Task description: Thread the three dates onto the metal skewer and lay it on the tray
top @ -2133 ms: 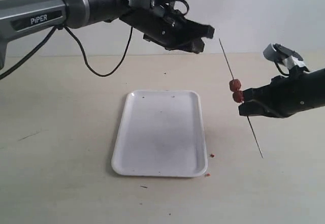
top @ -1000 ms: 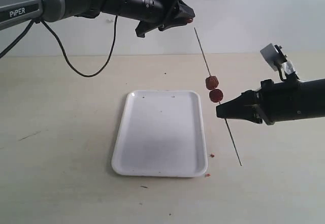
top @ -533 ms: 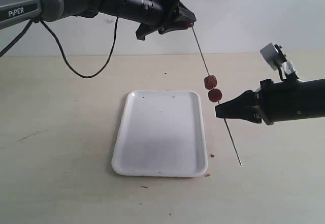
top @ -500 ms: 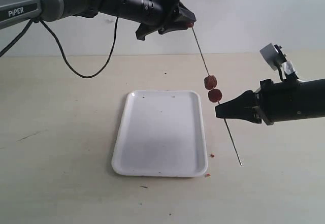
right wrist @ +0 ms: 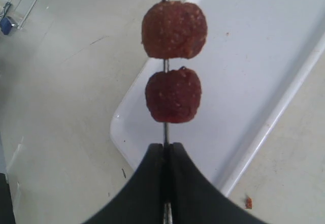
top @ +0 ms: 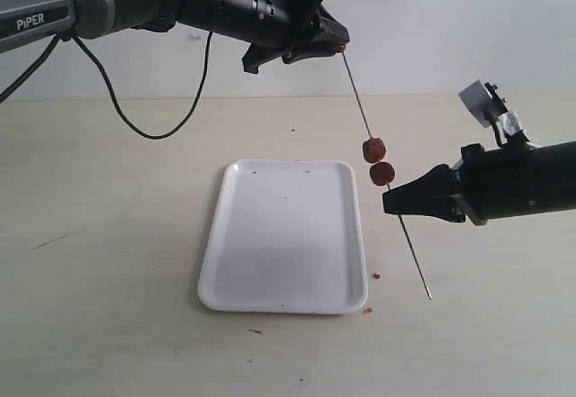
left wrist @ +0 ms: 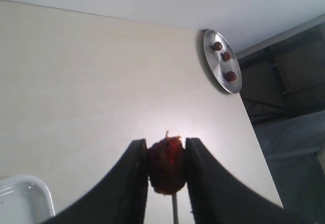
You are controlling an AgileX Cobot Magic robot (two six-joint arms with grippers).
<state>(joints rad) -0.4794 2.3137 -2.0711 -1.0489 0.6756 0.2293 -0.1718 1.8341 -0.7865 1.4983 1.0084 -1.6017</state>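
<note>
The left hand (left wrist: 166, 145), half spread, pinched the third date (left wrist: 165, 170), seemingly on the tip of the metal skewer (left wrist: 173, 209). The right hand (right wrist: 165, 150), pressed together, clamped the same metal skewer, two threaded dates (right wrist: 173, 95) just beyond it.

— The dates (right wrist: 174, 29)?
— Rough, grainy, matt.
— The skewer (top: 413, 253) and tray (top: 279, 235)?
— Thin dark metal, and smooth white with a faint gloss, plastic-looking. The surface (top: 108, 280) is pale and matt.

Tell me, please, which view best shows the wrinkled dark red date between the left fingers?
The left wrist view: the wrinkled dark red date sits large between the black fingers, with the thin grey metal skewer touching it. The exterior view shows only a red speck; the right wrist view misses it.
</note>
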